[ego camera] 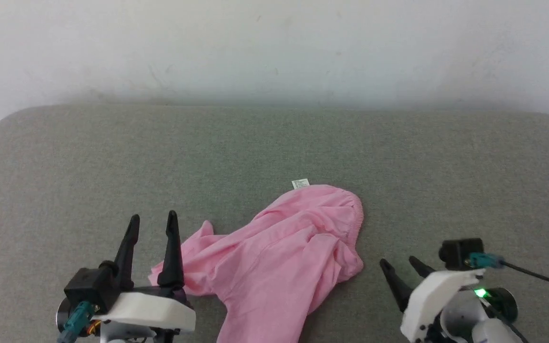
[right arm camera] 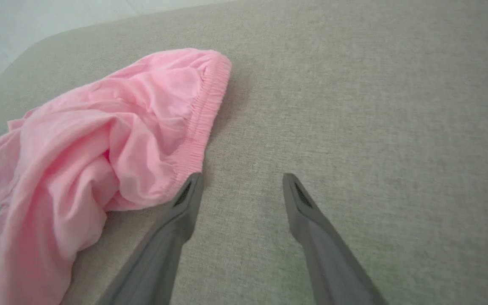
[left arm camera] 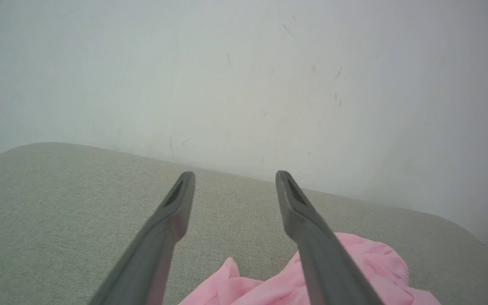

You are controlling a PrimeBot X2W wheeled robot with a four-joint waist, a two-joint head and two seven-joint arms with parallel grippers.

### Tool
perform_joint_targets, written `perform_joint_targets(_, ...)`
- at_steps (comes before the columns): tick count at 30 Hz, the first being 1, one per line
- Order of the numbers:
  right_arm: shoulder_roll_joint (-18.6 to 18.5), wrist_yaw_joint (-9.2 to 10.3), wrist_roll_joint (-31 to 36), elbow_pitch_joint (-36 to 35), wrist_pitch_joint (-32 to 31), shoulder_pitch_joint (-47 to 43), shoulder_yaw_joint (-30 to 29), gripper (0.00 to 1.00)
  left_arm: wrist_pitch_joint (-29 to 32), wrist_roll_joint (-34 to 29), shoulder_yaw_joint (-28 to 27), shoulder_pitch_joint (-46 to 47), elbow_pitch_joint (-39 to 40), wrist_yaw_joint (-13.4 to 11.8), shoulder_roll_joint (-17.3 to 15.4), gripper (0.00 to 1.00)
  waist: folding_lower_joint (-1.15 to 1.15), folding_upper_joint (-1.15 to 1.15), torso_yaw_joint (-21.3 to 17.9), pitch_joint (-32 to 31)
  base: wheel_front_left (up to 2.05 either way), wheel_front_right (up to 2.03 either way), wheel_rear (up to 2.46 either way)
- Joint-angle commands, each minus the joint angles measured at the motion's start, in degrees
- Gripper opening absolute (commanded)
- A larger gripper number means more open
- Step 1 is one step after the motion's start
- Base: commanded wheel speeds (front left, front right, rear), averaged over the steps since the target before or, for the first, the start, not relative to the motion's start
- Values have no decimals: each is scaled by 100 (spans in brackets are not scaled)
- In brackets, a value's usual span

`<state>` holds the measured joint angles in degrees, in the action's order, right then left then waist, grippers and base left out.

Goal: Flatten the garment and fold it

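One light pink, thin cloth garment [ego camera: 274,257] lies crumpled, in loose folds, on the near middle of a grey cloth-covered counter [ego camera: 255,143] with rounded corners. Its one small white label [ego camera: 300,183] sticks out at its far tip, and its gathered edge [ego camera: 358,214] runs down its right side. Just left of the garment the left claw [ego camera: 153,216] is spread, pinching nothing. Just right of it the right claw [ego camera: 398,260] is also spread and empty. Beyond the garment rises a scuffed white wall [ego camera: 274,47].

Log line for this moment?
garment: crumpled, unfolded | left gripper: open, empty | right gripper: open, empty | flatten: not started
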<state>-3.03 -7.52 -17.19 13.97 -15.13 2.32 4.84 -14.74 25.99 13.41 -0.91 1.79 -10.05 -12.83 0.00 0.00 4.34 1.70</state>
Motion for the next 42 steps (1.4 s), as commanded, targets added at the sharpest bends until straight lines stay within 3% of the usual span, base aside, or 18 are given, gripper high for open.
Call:
perform_joint_targets(1,15,3,-55,67,-47,214,80,100,-25,-69,-36,-23,22,66,45,100,0,0,133,99,0,0,0)
perform_joint_targets(8,-20,3,-249,1217,-878,1273,709,100,-25,-353,-255,42,-118,349,334,100,0,0,369,213,0,0,0)
perform_joint_targets(13,-109,3,-482,2065,-1807,1628,1106,100,-26,-498,-389,52,-222,506,521,100,0,0,472,234,0,0,0)
perform_joint_targets(14,-118,3,-555,2164,-1939,1651,1166,91,-26,-517,-416,47,-251,537,549,100,0,0,485,212,0,0,0)
perform_joint_targets(15,-113,3,-664,2241,-2040,1660,1198,45,-26,-533,-445,35,-283,566,571,100,0,0,485,184,0,0,0)
perform_joint_targets(17,-159,3,-741,2275,-2084,1702,1323,0,-26,-569,-512,-1,-336,607,603,100,0,0,464,120,0,0,0)
perform_joint_targets(21,-349,3,-763,1870,-1533,1816,1339,0,-26,-622,-626,-98,-405,669,649,100,0,0,369,-29,0,0,0)
perform_joint_targets(25,-651,3,-502,1009,-1087,1560,1096,0,-26,-665,-720,-230,-430,701,669,100,0,0,215,-201,0,0,0)
perform_joint_targets(31,-904,3,154,-945,-1469,65,89,0,-26,-698,-789,-358,-398,738,709,100,0,0,-28,-235,0,0,0)
perform_joint_targets(36,-495,3,617,-2013,-2072,-1505,-925,0,-26,-722,-791,-378,-424,767,733,100,0,0,-142,-179,0,0,0)
perform_joint_targets(41,-73,3,670,-2033,-2207,-2396,-1575,0,-26,-745,-806,-368,-491,798,729,100,0,0,-188,-162,0,0,0)
perform_joint_targets(42,-43,3,663,-1973,-2152,-2461,-1586,22,-26,-749,-815,-374,-506,795,727,100,0,0,-201,-162,0,0,0)
